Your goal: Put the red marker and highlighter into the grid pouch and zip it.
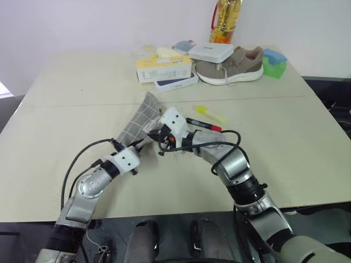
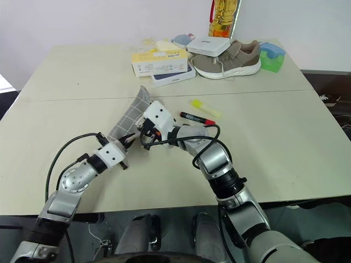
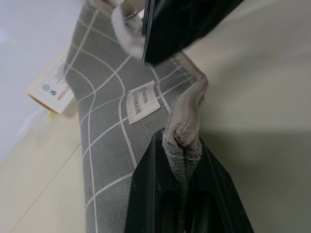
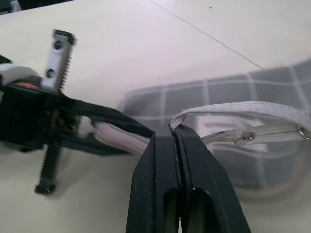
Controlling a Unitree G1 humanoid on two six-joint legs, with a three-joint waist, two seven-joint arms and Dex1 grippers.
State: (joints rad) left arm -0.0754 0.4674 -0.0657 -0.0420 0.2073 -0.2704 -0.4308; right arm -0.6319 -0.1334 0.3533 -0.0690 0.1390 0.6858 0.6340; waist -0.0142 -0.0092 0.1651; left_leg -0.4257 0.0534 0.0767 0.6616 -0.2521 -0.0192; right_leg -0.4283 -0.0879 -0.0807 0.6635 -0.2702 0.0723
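— Nearest us, what's the left gripper (image 1: 143, 143) doing?
— Its two black fingers are clamped tight on the end of the grid pouch (image 1: 140, 119), pinching the bunched fabric and zipper edge between them. The pouch rises from that grip at a slant, its far end tipped up and away over the table (image 1: 66, 109).

— And the right gripper (image 1: 160, 133)?
— Fingers pressed together on the pale strap of the zipper pull (image 4: 228, 109), right beside the left one. The strap loops out from between the tips, with the metal pull hanging off it against the pouch.

— Where's the red marker (image 1: 203, 124)?
— Lying flat on the table just beyond the right wrist, outside the pouch. The highlighter (image 1: 211, 114) lies just past it, close by; I can't tell whether they touch.

— Can you see the label?
— Yes, the small white label (image 3: 143, 101) sits on the grey gridded side, near the pinched corner.

— Anything else out there?
— At the far edge: a yellow box (image 1: 163, 68), a grey shoe (image 1: 230, 67), a white box (image 1: 210, 52), a bottle (image 1: 225, 21) and a green thing (image 1: 273, 63), all well apart from the pouch
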